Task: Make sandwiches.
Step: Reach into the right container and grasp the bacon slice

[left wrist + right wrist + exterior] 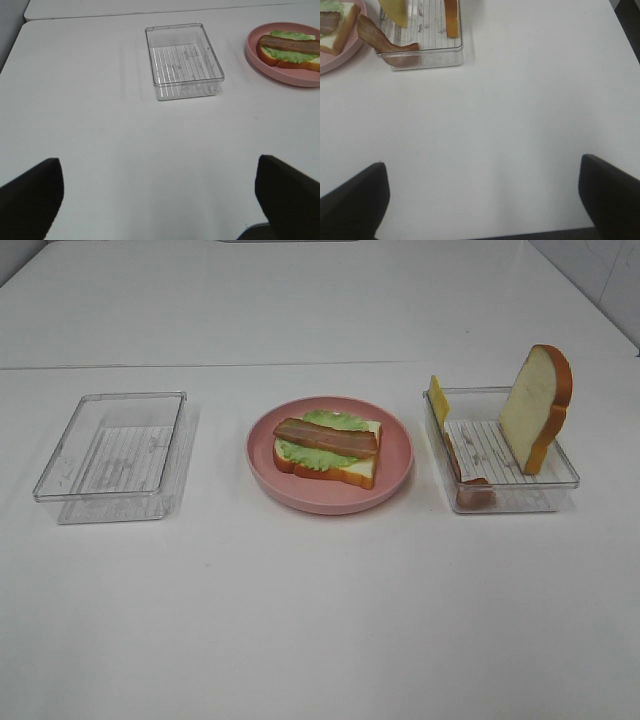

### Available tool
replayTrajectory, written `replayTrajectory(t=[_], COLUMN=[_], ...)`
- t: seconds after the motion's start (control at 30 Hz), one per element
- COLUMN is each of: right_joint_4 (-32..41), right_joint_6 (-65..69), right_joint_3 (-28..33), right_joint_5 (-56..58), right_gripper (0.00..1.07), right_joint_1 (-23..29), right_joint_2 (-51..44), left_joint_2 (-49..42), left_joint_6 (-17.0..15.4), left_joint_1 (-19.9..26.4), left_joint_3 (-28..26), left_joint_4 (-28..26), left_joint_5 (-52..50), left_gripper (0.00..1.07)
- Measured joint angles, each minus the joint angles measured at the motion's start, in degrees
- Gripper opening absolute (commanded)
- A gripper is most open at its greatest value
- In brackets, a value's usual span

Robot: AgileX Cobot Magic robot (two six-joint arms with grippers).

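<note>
On the pink plate [398,476] lies an open sandwich stack [327,450]: a bread slice with green lettuce [332,421] and a brown bacon strip [326,437] on top. The clear right tray [562,480] holds an upright bread slice [535,405], a yellow cheese square [438,398] leaning on its left wall, and another bacon strip [470,485] at its near left corner. Neither gripper shows in the exterior high view. My left gripper [159,197] and right gripper [481,197] are open, hanging over bare table well short of the trays, nothing between the fingers.
An empty clear tray [60,472] sits to the left of the plate, also seen from the left wrist as the tray [216,67]. The right wrist view shows the right tray [440,57] with the bacon [380,37] draped over its edge.
</note>
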Motion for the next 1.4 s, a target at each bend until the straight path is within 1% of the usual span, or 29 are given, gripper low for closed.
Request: replayTrajectory(t=[0.03, 0.07, 0.13, 0.2, 0.23, 0.3, 0.33, 0.37, 0.43, 0.47, 0.53, 0.63, 0.7, 0.73, 0.8, 0.83, 0.87, 0.93, 0.97, 1.0, 1.07, 1.1, 1.13, 1.2, 1.23, 1.3, 1.33, 1.37, 1.4], right_joint_4=[0.17, 0.17, 1.6, 2.01, 2.75, 2.92, 3.04, 3.04, 3.61, 3.61, 4.3, 4.53, 4.76, 4.76, 5.27, 5.27, 5.27, 5.73, 6.47, 6.47, 9.17, 9.17, 11.57, 12.72, 13.81, 14.09, 14.44, 14.44, 14.44], right_joint_6=[0.0, 0.0, 0.0, 0.0, 0.0, 0.0, 0.0, 0.0, 0.0, 0.0, 0.0, 0.0, -0.34, -0.34, -1.6, -1.6, -2.23, -2.58, -2.98, -2.98, -4.18, -4.18, -4.87, -5.27, -5.73, -5.79, -5.73, -5.56, -5.56], right_joint_3=[-0.86, -0.86, -5.44, -6.42, -8.71, -9.57, -11.63, -11.63, -14.09, -14.09, -16.39, -17.93, -20.23, -20.23, -22.35, -22.35, -23.78, -24.75, -26.41, -26.41, -29.05, -29.05, -30.6, -31.4, -33.0, -33.58, -35.01, -35.58, -35.58], right_joint_5=[0.0, 0.0, 0.0, 0.17, 0.57, 0.8, 1.2, 1.2, 1.55, 1.55, 1.72, 1.83, 1.89, 1.89, 1.83, 1.83, 1.55, 1.26, 0.92, 0.92, -0.17, -0.17, -0.97, -1.49, -2.29, -2.69, -3.5, -3.78, -3.78], right_gripper=[0.96, 0.96, 0.96, 0.96, 0.96, 0.96, 0.96, 0.96, 0.96, 0.96, 0.96, 0.96, 0.96, 0.96, 0.96, 0.96, 0.96, 0.96, 0.96, 0.96, 0.96, 0.96, 0.96, 0.96, 0.96, 0.96, 0.96, 0.96, 0.96], right_joint_1=[0.0, 0.0, 0.0, 0.0, 0.0, 0.0, 0.0, 0.0, 0.0, 0.0, 0.0, 0.0, 0.0, 0.0, 0.0, 0.0, 0.0, 0.0, 0.0, 0.0, 0.0, 0.0, 0.0, 0.23, 1.32, 2.01, 4.07, 4.93, 4.93], right_joint_2=[2.23, 2.23, 11.0, 12.83, 17.19, 18.85, 22.8, 22.8, 27.9, 27.9, 32.83, 36.04, 41.54, 41.54, 46.47, 46.47, 49.5, 51.17, 54.37, 54.37, 58.5, 58.5, 60.85, 62.05, 64.0, 65.09, 67.44, 68.41, 68.41], left_joint_2=[0.0, 0.0, 0.0, 0.0, 0.0, 0.0, 0.0, 0.0, 0.0, 0.0, 0.0, 0.0, 0.0, 0.0, 0.0, 0.0, 0.0, 0.0, 0.0, 0.0, 0.0, 0.0, 0.0, 0.0, 0.0, 0.0, 0.0, 0.0, 0.0], left_joint_6=[0.0, 0.0, 0.0, 0.0, 0.0, 0.0, 0.0, 0.0, 0.0, 0.0, 0.0, 0.0, 0.0, 0.0, 0.0, 0.0, 0.0, 0.0, 0.06, 0.06, 0.06, 0.06, 0.06, 0.06, 0.06, 0.06, 0.06, 0.06, 0.06], left_joint_1=[0.0, 0.0, 0.0, 0.0, 0.0, 0.0, 0.0, 0.0, 0.0, 0.0, 0.0, 0.0, 0.0, 0.0, 0.0, 0.0, 0.0, 0.0, 0.0, 0.0, 0.0, 0.0, 0.0, 0.0, 0.0, 0.0, 0.0, 0.0, 0.0], left_joint_3=[0.0, 0.0, 0.0, 0.0, 0.0, 0.0, 0.0, 0.0, 0.0, 0.0, 0.0, 0.0, 0.0, 0.0, 0.0, 0.0, 0.0, 0.0, 0.0, 0.0, 0.0, 0.0, 0.0, 0.0, 0.0, 0.0, 0.0, 0.0, 0.0], left_joint_4=[0.0, 0.0, 0.0, 0.0, 0.0, 0.0, 0.0, 0.0, 0.0, 0.0, 0.0, 0.0, 0.0, 0.0, 0.11, 0.11, 0.17, 0.29, 0.34, 0.34, 0.4, 0.4, 0.4, 0.4, 0.4, 0.46, 0.46, 0.46, 0.46], left_joint_5=[0.0, 0.0, 0.0, 0.0, 0.0, 0.0, 0.0, 0.0, 0.0, 0.0, 0.0, 0.0, 0.0, 0.0, 0.0, 0.0, 0.0, 0.0, 0.0, 0.0, 0.0, 0.0, 0.0, 0.0, 0.0, 0.0, 0.0, 0.0, 0.0], left_gripper=[0.98, 0.98, 0.98, 0.98, 0.98, 0.98, 0.98, 0.98, 0.98, 0.98, 0.98, 0.98, 0.98, 0.98, 0.98, 0.98, 0.98, 0.98, 0.98, 0.98, 0.98, 0.98, 0.98, 0.98, 0.98, 0.98, 0.98, 0.98, 0.98])
